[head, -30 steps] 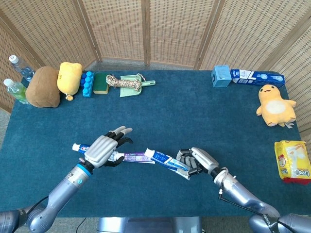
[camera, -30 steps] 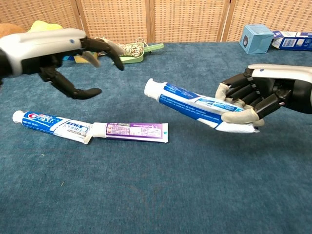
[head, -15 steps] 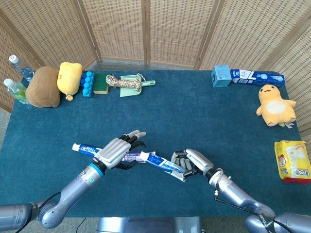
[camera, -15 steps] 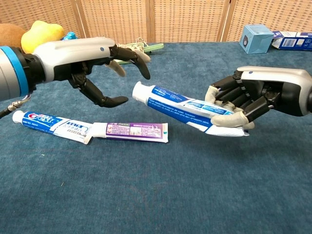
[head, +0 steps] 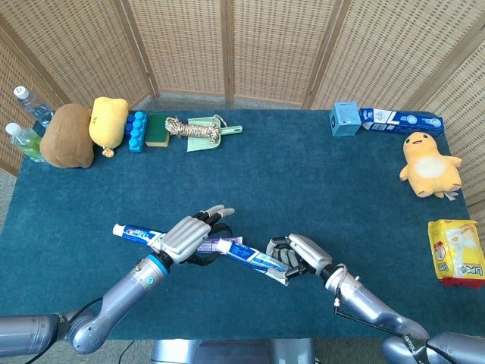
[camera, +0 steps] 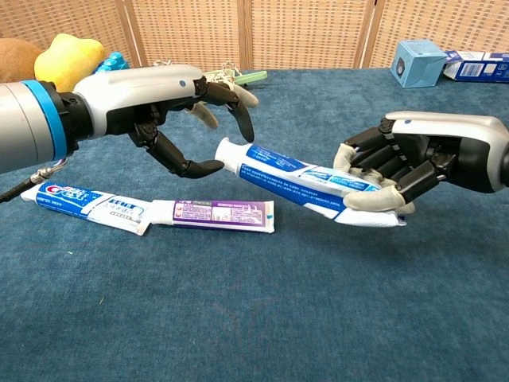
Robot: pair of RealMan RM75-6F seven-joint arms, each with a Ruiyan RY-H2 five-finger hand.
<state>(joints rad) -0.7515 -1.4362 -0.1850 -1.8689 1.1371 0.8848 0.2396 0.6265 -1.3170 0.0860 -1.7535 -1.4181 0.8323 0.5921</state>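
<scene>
The left arm extends from the lower left, its grey forearm ending in a blue wrist band. The left hand (camera: pixel 171 107) is held palm-down above the table, fingers (camera: pixel 238 97) spread and arched forward, thumb curved beneath them; nothing is enclosed in it. The right arm enters from the lower right. The right hand (camera: pixel 413 167) is turned palm toward the left hand, with its fingers curled and its thumb pressed upward from below, gripping.

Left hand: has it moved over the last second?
Yes. The left hand has moved rightward, over the purple tube lying on the table, and reaches the cap end of the tube the right hand holds.
</scene>
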